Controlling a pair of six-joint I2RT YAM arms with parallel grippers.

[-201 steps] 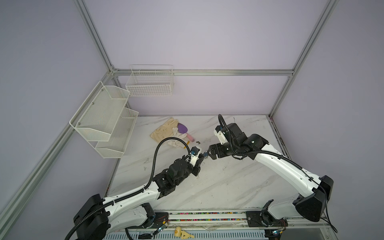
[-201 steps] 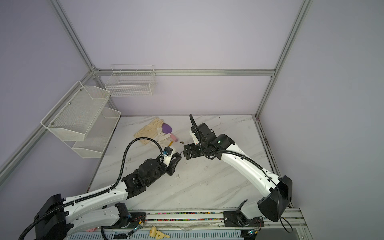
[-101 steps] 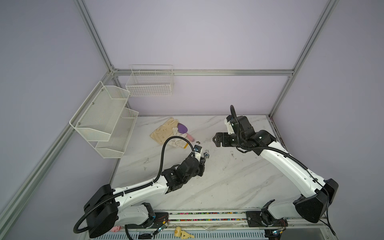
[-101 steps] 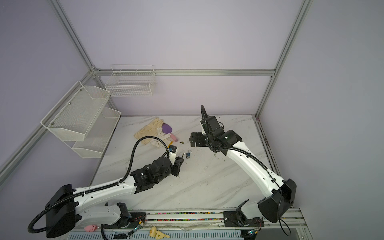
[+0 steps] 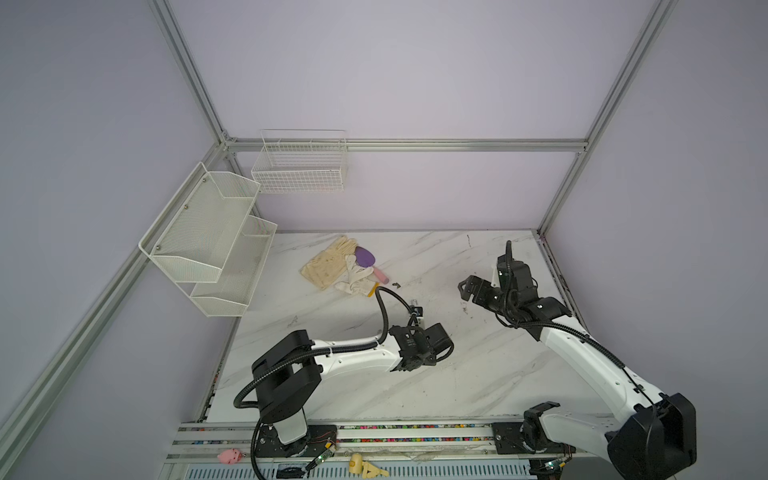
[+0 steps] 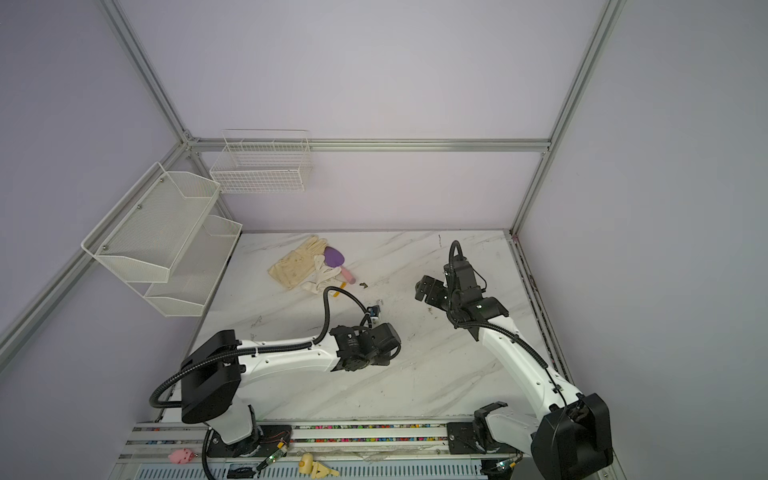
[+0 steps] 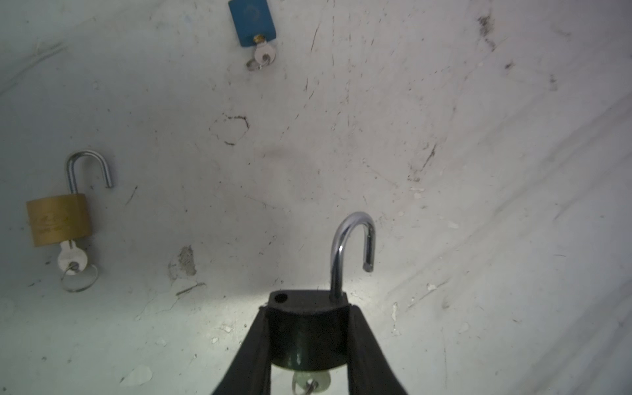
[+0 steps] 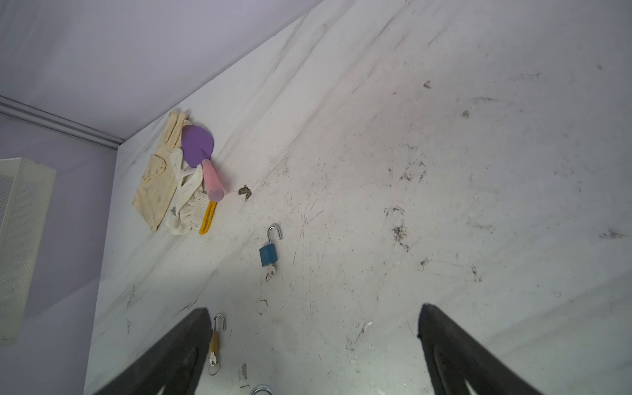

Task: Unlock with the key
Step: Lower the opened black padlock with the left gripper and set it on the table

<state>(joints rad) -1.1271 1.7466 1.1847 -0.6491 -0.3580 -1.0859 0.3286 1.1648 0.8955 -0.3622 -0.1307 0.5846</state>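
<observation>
Left end effector (image 7: 309,309) is clamped on the black padlock (image 7: 307,331), whose open shackle (image 7: 354,222) points straight ahead, key (image 7: 311,381) at the wrist end, counter (image 7: 444,136) just beyond. Right end effector (image 8: 314,316) gapes empty, well apart.

Black padlock (image 7: 307,335) clamped in the left claw (image 7: 309,309), chrome shackle (image 7: 354,246) standing open, key (image 7: 311,381) in its base. Brass padlock (image 7: 60,219) and blue padlock (image 7: 252,22) lie flat on the counter (image 7: 444,136), both open, keys in.

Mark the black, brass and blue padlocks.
black padlock (image 7: 307,328): left wrist view, on its body.
brass padlock (image 7: 58,219): left wrist view, on its body.
blue padlock (image 8: 267,254): right wrist view, on its body.
</observation>
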